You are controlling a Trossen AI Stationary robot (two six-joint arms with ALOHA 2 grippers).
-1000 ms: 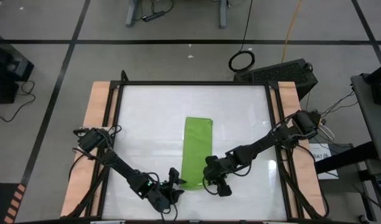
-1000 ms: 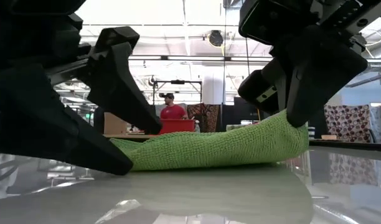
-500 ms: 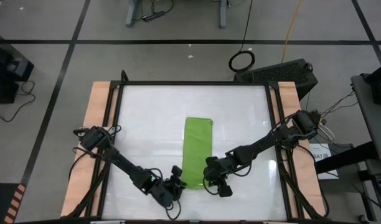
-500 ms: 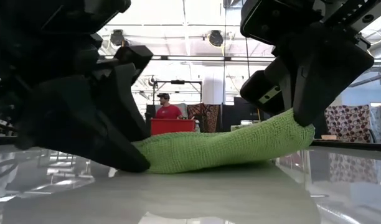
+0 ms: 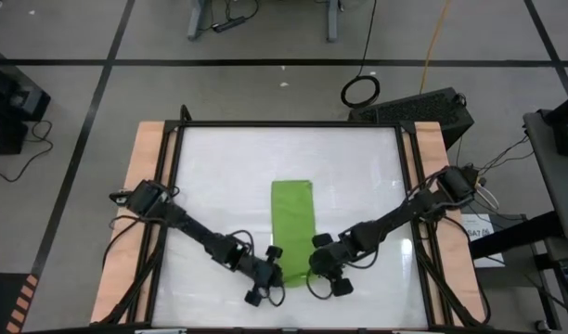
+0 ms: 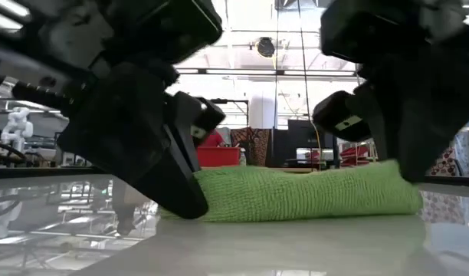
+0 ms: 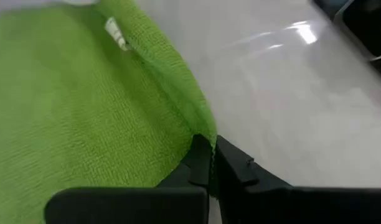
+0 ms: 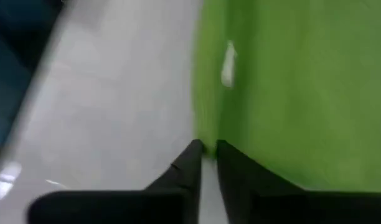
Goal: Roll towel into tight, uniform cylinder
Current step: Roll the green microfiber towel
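Towel (image 5: 292,225), one lime-green strip of looped fabric, is laid flat near the table's (image 5: 219,167) front edge. Its near corners are at two grippers: left gripper (image 7: 208,163) pressed together on one, right gripper (image 8: 206,155) letting go of the other.

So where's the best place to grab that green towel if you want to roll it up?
Probably by the two corners of the short near edge. The towel lies flat as a long narrow strip, so lifting that end lets it roll along its length. The left gripper comes in from its left side and the right gripper from the right, the left pinching the thin edge at a corner, the right letting go of its corner.
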